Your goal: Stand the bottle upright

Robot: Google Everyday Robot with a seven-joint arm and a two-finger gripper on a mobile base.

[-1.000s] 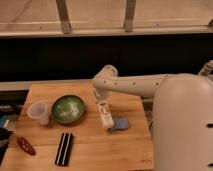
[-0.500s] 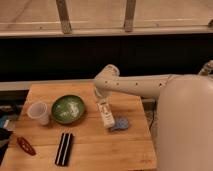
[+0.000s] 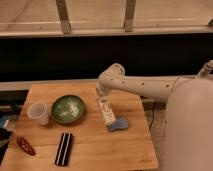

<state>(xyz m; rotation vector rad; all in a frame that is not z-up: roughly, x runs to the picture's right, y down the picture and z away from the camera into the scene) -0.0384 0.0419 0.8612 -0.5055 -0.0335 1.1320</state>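
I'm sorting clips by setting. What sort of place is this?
Probably a lab mock-up of a kitchen or dining spot: a wooden table holding a green bowl, plastic cup and sponge. The claw sits at the far end of the bottle.

Robot test space set up like a dining corner: a wooden table (image 3: 100, 145) at lower centre holds a green bowl (image 3: 68, 108) and a clear cup (image 3: 40, 112), below a metal-framed window wall (image 3: 63, 17) across the top. A white robot arm (image 3: 145, 85) reaches in from the right, its gripper (image 3: 101, 96) over the table at mid-frame.
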